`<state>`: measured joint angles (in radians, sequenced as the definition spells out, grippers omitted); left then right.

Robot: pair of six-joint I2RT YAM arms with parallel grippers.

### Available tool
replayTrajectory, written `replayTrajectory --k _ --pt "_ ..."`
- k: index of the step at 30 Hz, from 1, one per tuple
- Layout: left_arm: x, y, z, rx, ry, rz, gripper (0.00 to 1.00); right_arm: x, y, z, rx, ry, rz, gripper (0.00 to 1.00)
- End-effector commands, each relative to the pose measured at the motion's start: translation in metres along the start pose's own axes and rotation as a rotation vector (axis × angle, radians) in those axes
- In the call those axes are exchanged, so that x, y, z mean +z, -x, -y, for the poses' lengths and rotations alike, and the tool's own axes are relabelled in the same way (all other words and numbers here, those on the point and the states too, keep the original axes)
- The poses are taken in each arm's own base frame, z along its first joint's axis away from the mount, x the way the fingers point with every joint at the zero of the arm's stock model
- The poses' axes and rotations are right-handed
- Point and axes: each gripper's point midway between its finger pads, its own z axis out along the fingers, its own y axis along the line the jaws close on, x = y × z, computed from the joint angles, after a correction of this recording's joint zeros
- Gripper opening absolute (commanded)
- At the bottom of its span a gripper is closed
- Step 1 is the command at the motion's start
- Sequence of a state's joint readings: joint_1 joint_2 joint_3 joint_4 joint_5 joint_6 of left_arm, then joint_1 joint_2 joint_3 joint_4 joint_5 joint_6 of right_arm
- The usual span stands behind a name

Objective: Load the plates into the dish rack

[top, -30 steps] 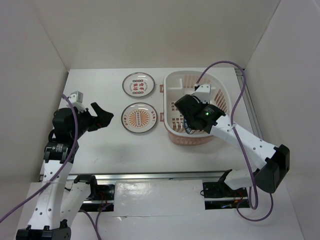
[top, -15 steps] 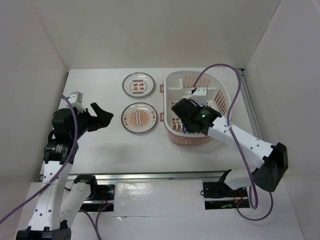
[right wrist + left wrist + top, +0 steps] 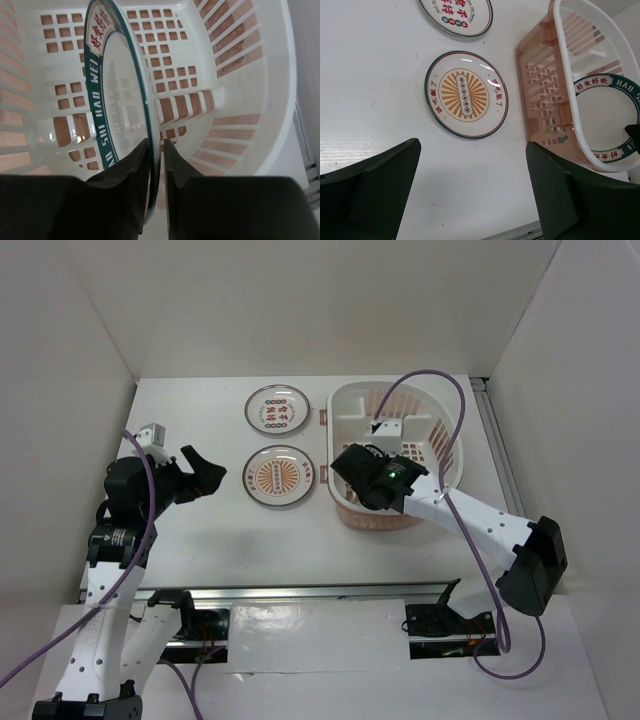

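While gripped in dish rack (image 3: pixel 272 75) | green-rimmed plate (image 3: pixel 120 100) | rim: "HAO SHI HAO WEI"

A plain white worktop (image 3: pixel 200 530) fills the middle of the top view, boxed in by bare white panels: a back wall (image 3: pixel 320 300) at 12 o'clock, a left wall (image 3: pixel 50 390) at 9 o'clock and a right wall (image 3: pixel 570 390) at 3 o'clock. A silver metal rail (image 3: pixel 300 592) runs along the worktop's edge at 6 o'clock with a lower white board (image 3: pixel 300 680) below it, and a thinner metal strip (image 3: pixel 503 465) lines the edge at 3 o'clock. The light is even and soft, casting only faint grey shadows on the worktop.
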<state>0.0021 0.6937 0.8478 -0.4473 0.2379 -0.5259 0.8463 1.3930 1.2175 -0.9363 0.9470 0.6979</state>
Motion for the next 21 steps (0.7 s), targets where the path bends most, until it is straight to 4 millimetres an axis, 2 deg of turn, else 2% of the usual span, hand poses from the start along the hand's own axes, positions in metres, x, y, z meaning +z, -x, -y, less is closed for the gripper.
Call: replayTrajectory --k 1,2,4,12,13,19,20,21 --pt "-0.002 0.004 0.001 0.024 -0.005 0.024 1.0 -0.003 0.003 -0.008 0.02 -0.003 0.014 0.25" --pt "-0.002 0.004 0.001 0.024 -0.005 0.024 1.0 -0.003 0.003 -0.008 0.02 -0.003 0.014 0.33" --pt "-0.002 0.004 0.001 0.024 -0.005 0.024 1.0 -0.002 0.005 -0.012 0.028 0.001 0.017 0.4" --pt "-0.002 0.005 0.0 0.024 0.003 0.028 1.0 -0.001 0.007 -0.016 0.033 -0.001 0.016 0.42" --pt "-0.002 0.005 0.0 0.024 0.003 0.028 1.0 -0.004 0.01 -0.019 0.037 0.011 0.022 0.48" --pt "-0.002 0.005 0.0 0.024 0.003 0.028 1.0 -0.01 0.014 -0.02 0.075 0.049 0.021 0.69" --pt "-0.002 0.005 0.0 0.024 0.003 0.028 1.0 -0.01 0.014 -0.02 0.075 0.049 0.021 0.76" --pt "0.0 0.004 -0.001 0.021 0.007 0.02 1.0 -0.012 0.015 -0.019 0.079 0.046 0.018 0.77"
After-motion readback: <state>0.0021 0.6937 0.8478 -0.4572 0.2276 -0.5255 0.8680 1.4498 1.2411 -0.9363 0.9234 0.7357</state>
